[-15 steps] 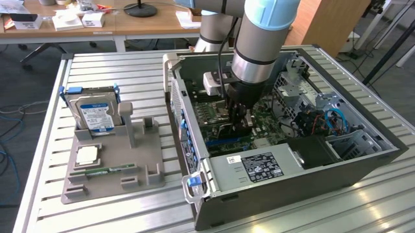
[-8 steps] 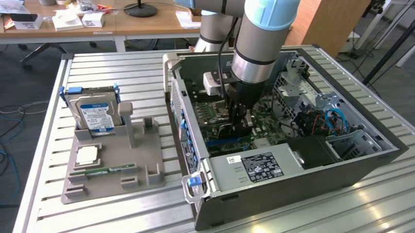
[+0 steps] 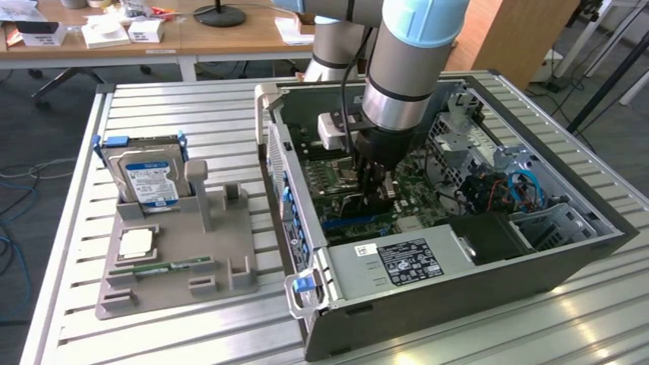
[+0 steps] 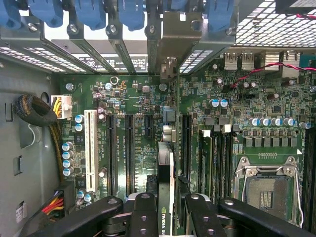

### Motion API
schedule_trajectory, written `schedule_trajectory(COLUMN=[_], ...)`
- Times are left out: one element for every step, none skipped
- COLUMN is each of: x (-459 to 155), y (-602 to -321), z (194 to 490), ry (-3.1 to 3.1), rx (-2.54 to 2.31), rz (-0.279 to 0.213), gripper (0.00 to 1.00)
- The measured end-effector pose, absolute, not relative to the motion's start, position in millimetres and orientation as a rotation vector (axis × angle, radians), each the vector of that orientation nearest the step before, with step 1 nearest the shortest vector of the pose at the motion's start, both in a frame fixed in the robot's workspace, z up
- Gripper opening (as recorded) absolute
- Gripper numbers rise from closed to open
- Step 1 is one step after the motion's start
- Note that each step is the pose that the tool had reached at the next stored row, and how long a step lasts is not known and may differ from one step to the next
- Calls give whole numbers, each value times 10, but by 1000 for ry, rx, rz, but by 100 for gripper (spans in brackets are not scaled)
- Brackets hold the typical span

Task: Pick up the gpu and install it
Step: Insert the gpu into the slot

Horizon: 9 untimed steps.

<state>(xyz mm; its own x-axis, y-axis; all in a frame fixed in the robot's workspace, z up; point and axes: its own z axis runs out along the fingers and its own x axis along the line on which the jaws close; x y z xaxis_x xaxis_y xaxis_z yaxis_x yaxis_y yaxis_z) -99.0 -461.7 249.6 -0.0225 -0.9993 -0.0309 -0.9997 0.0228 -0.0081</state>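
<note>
Inside the open computer case [image 3: 568, 251], my gripper [image 3: 371, 186] reaches down over the green motherboard [image 3: 416, 190]. It is shut on the gpu [image 3: 357, 205], a thin dark card held on edge. In the wrist view the gpu [image 4: 165, 168] shows edge-on between my black fingers [image 4: 143, 212], and my gripper [image 4: 167, 210] clamps its two flat sides. The card stands over the motherboard [image 4: 138, 98], lined up between two long black expansion slots [image 4: 131, 148]. Its far end points at the rear slot openings with blue clips [image 4: 131, 12]. Whether its edge touches a slot is hidden.
A grey parts holder [image 3: 218, 243] on the slatted table carries a silver hard drive [image 3: 150, 176], a processor chip [image 3: 136, 243] and a green memory stick [image 3: 163, 268]. The power supply [image 3: 406, 262], the drive cage [image 3: 552, 220] and cables [image 4: 34, 111] crowd the case.
</note>
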Motion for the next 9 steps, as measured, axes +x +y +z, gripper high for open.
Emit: schedule_trajectory(x=[-990, -990, -990, -990, -990, -990, -990, -990, -990], y=[-4616, -4617, -4616, -4617, -4617, -4617, -4616, -4617, -4616], z=[2496, 2496, 2496, 2496, 2496, 2496, 2496, 2496, 2496], ry=[2227, 2227, 2227, 2227, 2227, 2227, 2227, 2227, 2227], rx=[-2177, -2177, -2177, -2177, -2177, -2177, -2177, -2177, -2177], rz=[25, 25, 25, 25, 24, 25, 25, 25, 25], gripper=[27, 27, 34, 34, 34, 34, 34, 34, 34])
